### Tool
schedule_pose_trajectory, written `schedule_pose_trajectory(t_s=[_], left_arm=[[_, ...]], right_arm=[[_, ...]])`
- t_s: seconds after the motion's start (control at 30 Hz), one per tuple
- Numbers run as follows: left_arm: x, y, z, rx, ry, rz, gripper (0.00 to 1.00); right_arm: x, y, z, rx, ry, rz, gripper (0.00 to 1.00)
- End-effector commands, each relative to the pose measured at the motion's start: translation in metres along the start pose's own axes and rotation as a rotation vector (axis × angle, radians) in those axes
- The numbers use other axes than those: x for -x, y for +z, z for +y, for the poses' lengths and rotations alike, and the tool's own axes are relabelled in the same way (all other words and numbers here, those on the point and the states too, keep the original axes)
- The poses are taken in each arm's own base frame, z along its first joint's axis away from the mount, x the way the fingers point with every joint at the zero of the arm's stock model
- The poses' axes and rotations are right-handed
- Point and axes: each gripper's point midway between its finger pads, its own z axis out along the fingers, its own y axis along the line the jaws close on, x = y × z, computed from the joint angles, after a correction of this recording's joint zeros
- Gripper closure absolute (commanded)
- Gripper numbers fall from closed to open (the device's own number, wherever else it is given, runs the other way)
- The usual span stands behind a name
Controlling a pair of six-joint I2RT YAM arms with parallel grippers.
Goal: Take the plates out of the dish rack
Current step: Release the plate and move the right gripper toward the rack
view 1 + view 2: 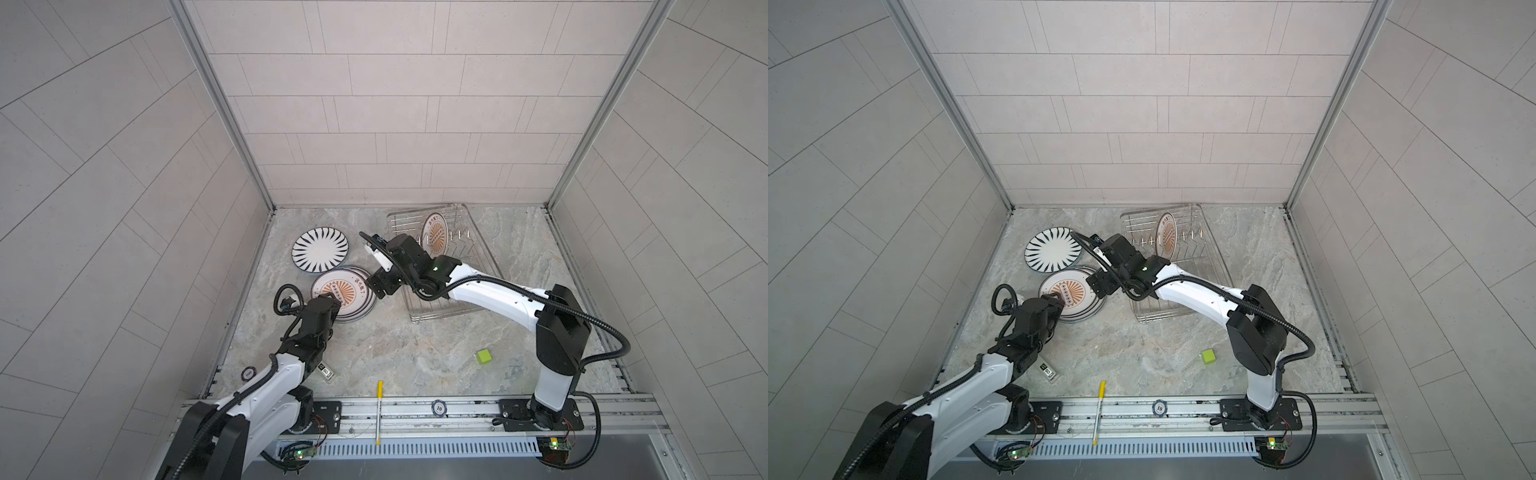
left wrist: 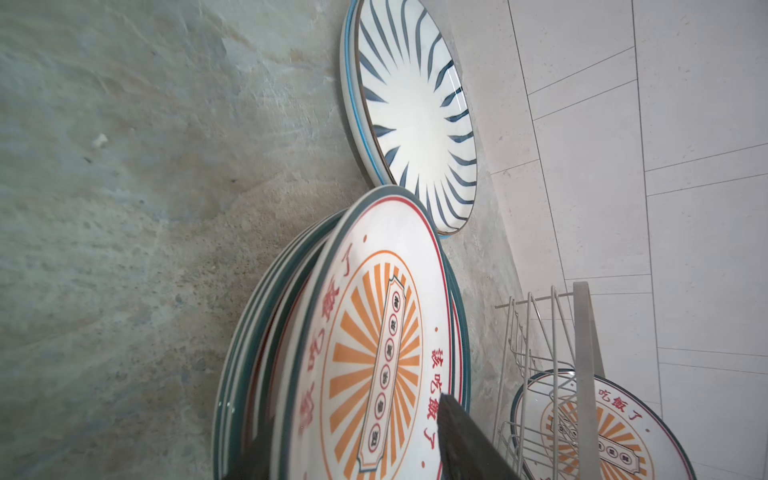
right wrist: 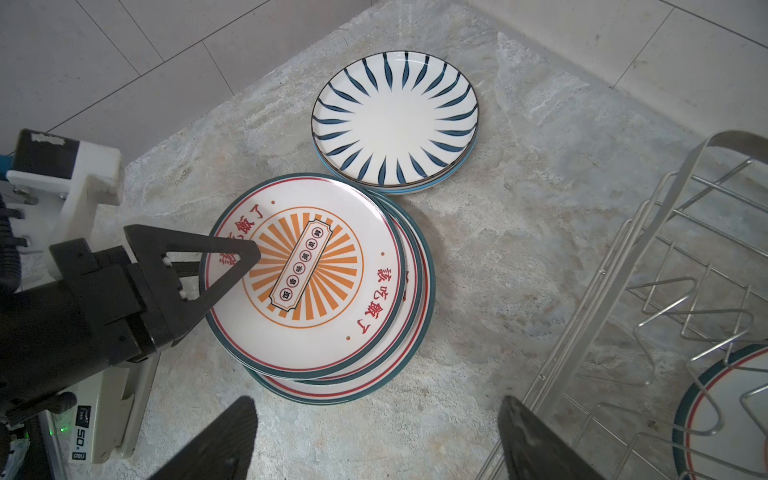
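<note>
A stack of orange-sunburst plates [image 1: 353, 291] [image 1: 1077, 297] [image 3: 307, 286] lies flat on the marble table left of the dish rack [image 1: 484, 243] [image 1: 1214, 241] [image 3: 665, 232]. My left gripper [image 1: 332, 297] [image 1: 1057, 297] [image 2: 353, 432] is open, one finger above the top plate's face and one below its near rim. Behind the stack lies a blue-striped plate [image 1: 320, 252] [image 2: 415, 112] [image 3: 395, 120] on another plate. One sunburst plate [image 1: 435, 232] [image 1: 1168, 235] [image 2: 602, 432] stands upright in the rack. My right gripper [image 1: 380, 286] [image 1: 1098, 286] [image 3: 376, 401] hangs open and empty between stack and rack.
A green cube [image 1: 483, 356] sits at the front right of the table. A yellow pen [image 1: 379, 411] and a "10" chip [image 1: 439, 408] lie on the front rail. A second chip [image 1: 248, 372] and a small label [image 1: 325, 371] lie by the left arm. Tiled walls close three sides.
</note>
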Motion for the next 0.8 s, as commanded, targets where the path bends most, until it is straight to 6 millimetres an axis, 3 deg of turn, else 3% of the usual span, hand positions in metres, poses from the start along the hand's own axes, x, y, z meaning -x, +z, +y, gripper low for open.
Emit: schedule_pose_trajectory(t_s=[0.0,0.77], left_arm=[[0.012,0.001,-0.005,0.009,0.042,-0.057,0.42],[0.023,0.002,-0.007,0.038,0.138,-0.113,0.15]], right_arm=[[0.002,0.001,0.002,0.000,-0.013,0.007,0.08],[0.002,-0.001,-0.001,-0.021,-0.012,0.007,0.08]])
